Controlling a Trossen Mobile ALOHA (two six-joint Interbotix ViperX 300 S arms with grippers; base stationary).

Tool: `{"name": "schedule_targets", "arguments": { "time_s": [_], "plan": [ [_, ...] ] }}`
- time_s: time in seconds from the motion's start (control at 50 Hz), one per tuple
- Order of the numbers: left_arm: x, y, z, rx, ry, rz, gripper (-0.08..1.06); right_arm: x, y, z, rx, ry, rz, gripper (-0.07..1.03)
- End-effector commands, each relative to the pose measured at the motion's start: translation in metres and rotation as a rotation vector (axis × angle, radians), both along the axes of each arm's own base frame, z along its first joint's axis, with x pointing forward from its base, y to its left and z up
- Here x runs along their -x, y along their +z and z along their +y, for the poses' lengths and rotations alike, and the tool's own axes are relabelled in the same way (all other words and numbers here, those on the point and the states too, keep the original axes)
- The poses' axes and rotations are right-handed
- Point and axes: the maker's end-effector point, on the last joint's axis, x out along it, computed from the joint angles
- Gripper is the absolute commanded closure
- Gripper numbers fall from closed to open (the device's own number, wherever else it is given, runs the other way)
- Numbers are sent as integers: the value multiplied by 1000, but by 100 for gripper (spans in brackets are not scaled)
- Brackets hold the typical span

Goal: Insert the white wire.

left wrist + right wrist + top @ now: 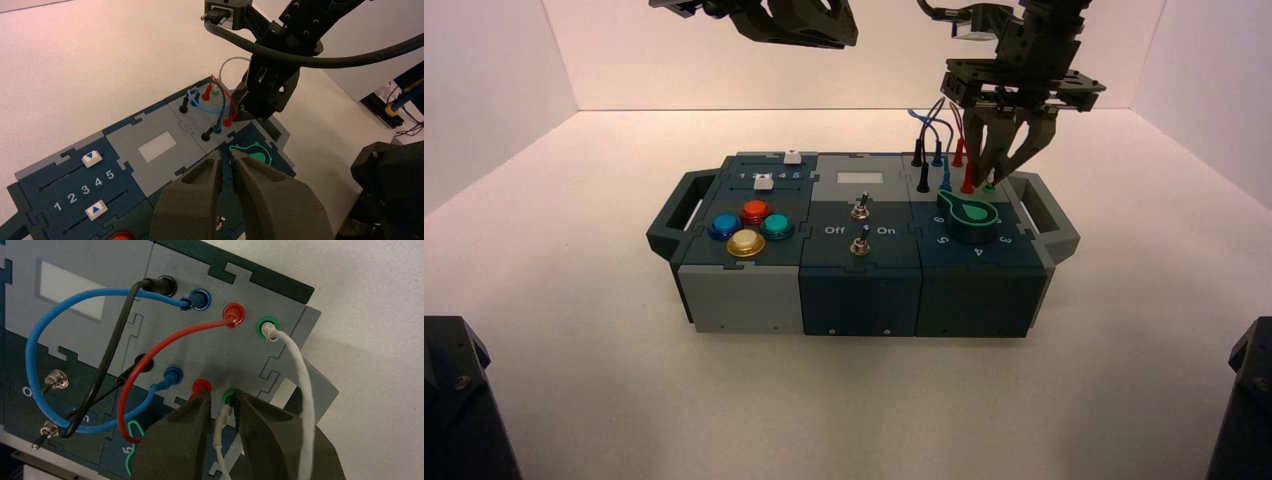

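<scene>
The white wire point(302, 380) arches up from a plug seated in the far green socket point(266, 326) on the box's grey wire panel point(220, 355). Its other plug point(222, 422) points into the near green socket point(228, 398), beside a red plug. My right gripper point(222, 397) straddles that plug, with the fingers open and a gap on each side of it. In the high view the right gripper point(999, 170) hangs over the box's back right corner. The left gripper point(809, 35) is raised above the box, its fingers point(212, 165) almost together on nothing.
Red point(150, 355), blue point(35, 340) and black point(112, 355) leads loop across the same panel close to the right fingers. A green knob point(969, 215) sits in front of the panel. Two toggle switches point(861, 208), coloured buttons point(746, 243) and sliders point(764, 181) lie further left.
</scene>
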Motion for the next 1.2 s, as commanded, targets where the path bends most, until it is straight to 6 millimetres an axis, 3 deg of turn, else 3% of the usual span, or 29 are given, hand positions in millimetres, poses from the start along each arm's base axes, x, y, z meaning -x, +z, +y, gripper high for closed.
{"name": "schedule_targets", "arguments": {
  "time_s": [0.02, 0.48, 1.2],
  "plan": [
    [-5, 20, -5, 40, -1, -36, 85, 0, 1, 3, 13, 18, -7, 68],
    [-3, 25, -4, 52, -1, -46, 85, -5, 5, -1, 35, 31, -26, 64],
    [-5, 26, -1, 53, 6, -47, 85, -17, 29, -3, 20, 25, -115, 62]
  ]
}}
